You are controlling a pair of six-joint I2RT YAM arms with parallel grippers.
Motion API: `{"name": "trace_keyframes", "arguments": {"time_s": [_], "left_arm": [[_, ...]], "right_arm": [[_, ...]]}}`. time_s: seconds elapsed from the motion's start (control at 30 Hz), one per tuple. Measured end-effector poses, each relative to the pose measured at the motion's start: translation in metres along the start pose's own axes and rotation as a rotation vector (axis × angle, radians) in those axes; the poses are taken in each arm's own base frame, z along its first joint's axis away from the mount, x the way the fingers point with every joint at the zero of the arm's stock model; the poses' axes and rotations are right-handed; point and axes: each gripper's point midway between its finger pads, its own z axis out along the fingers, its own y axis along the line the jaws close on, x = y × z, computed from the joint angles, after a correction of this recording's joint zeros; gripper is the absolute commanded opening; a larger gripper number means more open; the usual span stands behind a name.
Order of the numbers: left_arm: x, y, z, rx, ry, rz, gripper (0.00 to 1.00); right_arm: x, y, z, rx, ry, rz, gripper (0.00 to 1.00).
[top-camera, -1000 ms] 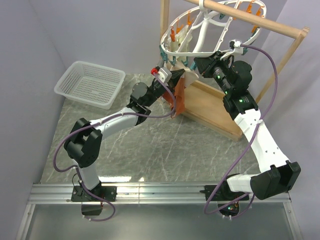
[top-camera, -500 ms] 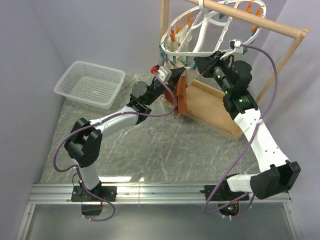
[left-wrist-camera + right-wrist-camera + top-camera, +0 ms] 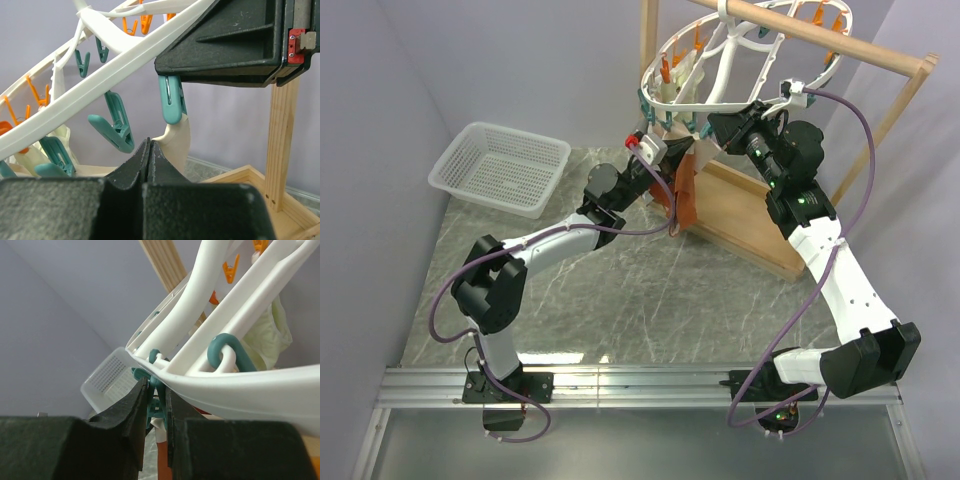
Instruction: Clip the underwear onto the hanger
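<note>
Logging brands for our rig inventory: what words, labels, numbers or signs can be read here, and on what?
None: no readable text on the hanger, the underwear, the basket, the wooden frame, the left arm or the right arm.

- Upper left of the overhead view: basket [image 3: 505,160] on the table [image 3: 620,300], well apart from everything else.
- Upper centre to upper right: wooden frame [image 3: 750,215] at the back of the table, with a rod [image 3: 840,42] slanting across the top.
- Top centre, under the rod: the hanger [image 3: 723,70], hooked over it.
- Just below the hanger's near rim: the underwear [image 3: 686,200], dangling in front of the frame's base.
- Left of the underwear: left gripper [image 3: 670,168].
- Right of it and higher, at the rim: right gripper [image 3: 713,122].
- Centre of the left wrist view: clothespin [image 3: 171,102] under the right gripper, with the underwear's top edge directly beneath.
- Bottom edge of the overhead view: both arm bases side by side on a rail [image 3: 640,385].
</note>
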Motion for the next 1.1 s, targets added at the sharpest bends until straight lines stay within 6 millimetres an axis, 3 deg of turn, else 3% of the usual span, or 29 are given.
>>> {"name": "trace_keyframes", "arguments": {"time_s": [1.1], "left_arm": [[-0.009, -0.008, 0.010, 0.019, -0.032, -0.033, 0.00]], "right_arm": [[-0.001, 0.001, 0.002, -0.009, -0.006, 0.016, 0.03]]}}
